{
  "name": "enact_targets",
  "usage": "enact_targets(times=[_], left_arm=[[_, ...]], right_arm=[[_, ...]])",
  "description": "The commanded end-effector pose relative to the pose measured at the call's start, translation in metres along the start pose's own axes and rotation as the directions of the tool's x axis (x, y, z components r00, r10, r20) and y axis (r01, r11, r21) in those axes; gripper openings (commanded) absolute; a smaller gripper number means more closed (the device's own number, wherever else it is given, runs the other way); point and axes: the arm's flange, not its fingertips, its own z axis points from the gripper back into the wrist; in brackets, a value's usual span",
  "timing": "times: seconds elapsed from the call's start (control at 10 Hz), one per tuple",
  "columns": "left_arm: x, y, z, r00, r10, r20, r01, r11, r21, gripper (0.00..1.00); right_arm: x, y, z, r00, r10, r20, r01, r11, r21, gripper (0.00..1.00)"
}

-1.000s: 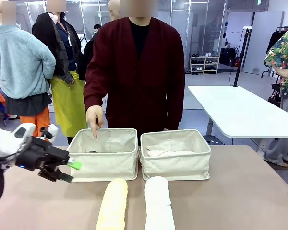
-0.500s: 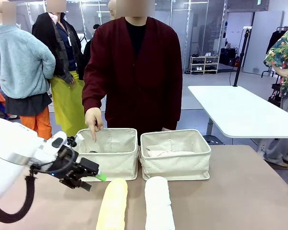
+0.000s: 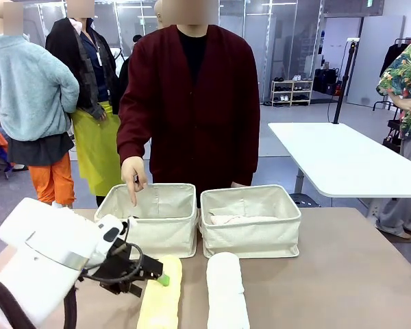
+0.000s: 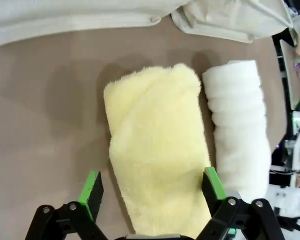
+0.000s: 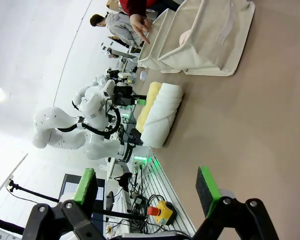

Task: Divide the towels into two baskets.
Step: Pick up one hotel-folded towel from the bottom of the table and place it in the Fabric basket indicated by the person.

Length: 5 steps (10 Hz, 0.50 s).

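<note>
left hand [image 4: 151, 181] swung over, wide open astride the yellow towel [image 4: 155, 125].

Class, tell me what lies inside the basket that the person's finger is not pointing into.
A pale pink towel lies inside that basket. The front wall hides the towel's lower side and the basket's floor.

Two baskets stand side by side on the bench [image 3: 349, 274], with a person [image 3: 192, 103] behind them at the far edge. Nearer the robot, two towels lie lengthwise, just beside each other: the left towel [image 3: 161, 305] before the left basket [image 3: 154, 236], the right towel [image 3: 226, 291] before the right basket [image 3: 250, 241]. A third towel [image 3: 240, 219] lies in the right basket. The left hand [image 4: 152, 186] straddles the left towel. The person's finger [image 3: 134, 192] hangs over the left basket's far left corner.
</note>
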Motion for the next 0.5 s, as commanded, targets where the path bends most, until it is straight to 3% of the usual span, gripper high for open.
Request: enact_targets(times=[0.0,0.3,0.4], left_arm=[[-0.0628,0.0132,0.0205,1.0,0.01,-0.005,-0.01,1.0,-0.014,1.0],[-0.0695,0.0109,0.0182,0.998,0.012,-0.068,-0.017,0.997,-0.073,0.97],[-0.0694,0.0099,0.0175,0.997,0.004,-0.075,-0.011,0.996,-0.093,0.63]], right_arm=[[-0.0006,0.0033,-0.0013,1.0,0.015,-0.001,-0.015,1.0,0.001,1.0],[-0.0006,0.0033,-0.0013,1.0,0.015,-0.001,-0.015,1.0,0.001,1.0],[-0.0006,0.0033,-0.0013,1.0,0.015,-0.001,-0.015,1.0,0.001,1.0]])
